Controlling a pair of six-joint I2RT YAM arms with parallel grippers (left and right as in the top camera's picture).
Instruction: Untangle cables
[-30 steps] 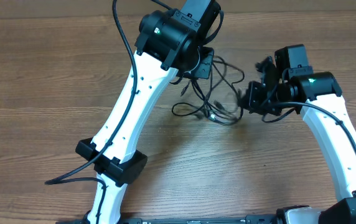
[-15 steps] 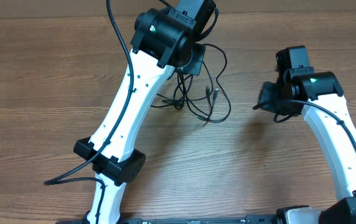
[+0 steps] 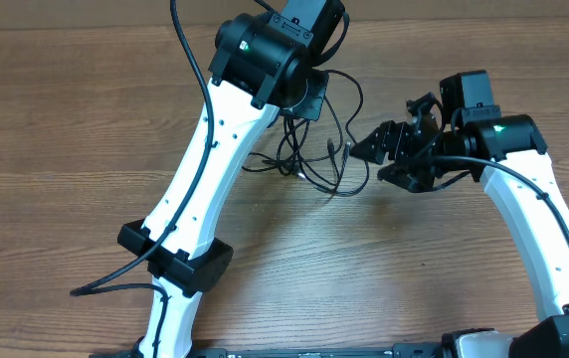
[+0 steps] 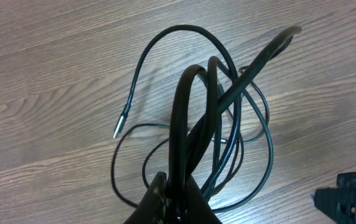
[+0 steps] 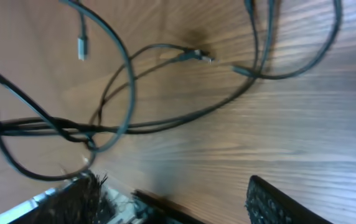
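The cables (image 3: 294, 144) are thin black cords in a loose tangle hanging above the wooden table, below my left gripper (image 3: 307, 107). In the left wrist view the left gripper (image 4: 177, 200) is shut on several strands of the cables (image 4: 181, 106), which loop away over the wood; one free plug end (image 4: 119, 129) lies to the left. My right gripper (image 3: 374, 162) points at the tangle from the right, open and just short of it. In the right wrist view the right gripper (image 5: 178, 205) holds nothing, and the cables (image 5: 35, 127) hang in the air ahead of it.
The white left arm (image 3: 205, 169) runs diagonally from the near edge to the far middle, its own thick black wire (image 3: 115, 278) trailing at the left. The white right arm (image 3: 543, 229) stands along the right side. One right fingertip (image 4: 346, 193) shows in the left wrist view's corner.
The right gripper let go of the cables, drew back, and has come forward again with jaws open. The left gripper dragged the tangle a little to the left.
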